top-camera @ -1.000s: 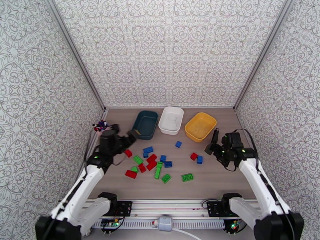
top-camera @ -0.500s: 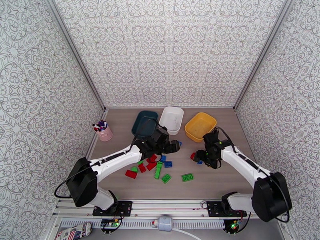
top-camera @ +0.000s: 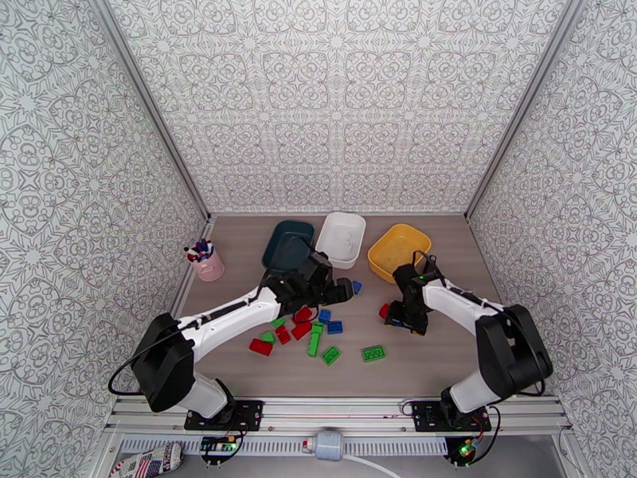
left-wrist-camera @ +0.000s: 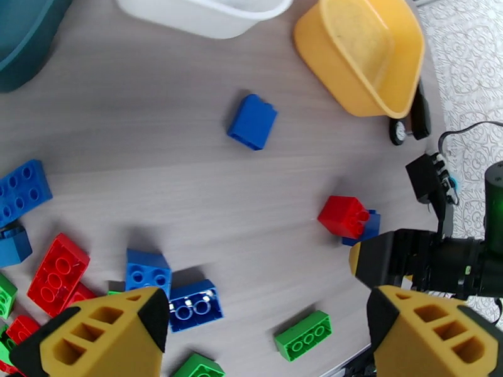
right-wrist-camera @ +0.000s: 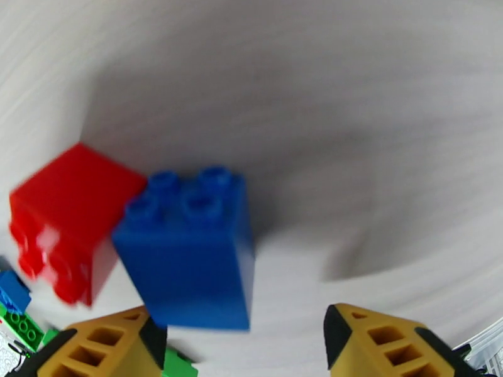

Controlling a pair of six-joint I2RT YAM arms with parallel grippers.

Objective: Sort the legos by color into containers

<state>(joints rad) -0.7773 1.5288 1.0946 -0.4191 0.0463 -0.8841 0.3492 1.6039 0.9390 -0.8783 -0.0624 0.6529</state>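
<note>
2 robot arms. The left arm (top-camera: 231, 316) and right arm (top-camera: 460, 302) have white shells, black joints and thin black cables. The left fingers (left-wrist-camera: 100, 337) and right fingers (right-wrist-camera: 396, 347) are mustard yellow with rectangular cut-outs. 1 green light (top-camera: 420, 277) glows on the right arm.

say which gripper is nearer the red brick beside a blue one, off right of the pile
right. the right gripper hangs just beside the red brick, jaws apart; the left gripper is well off to its left, near the pile
</note>
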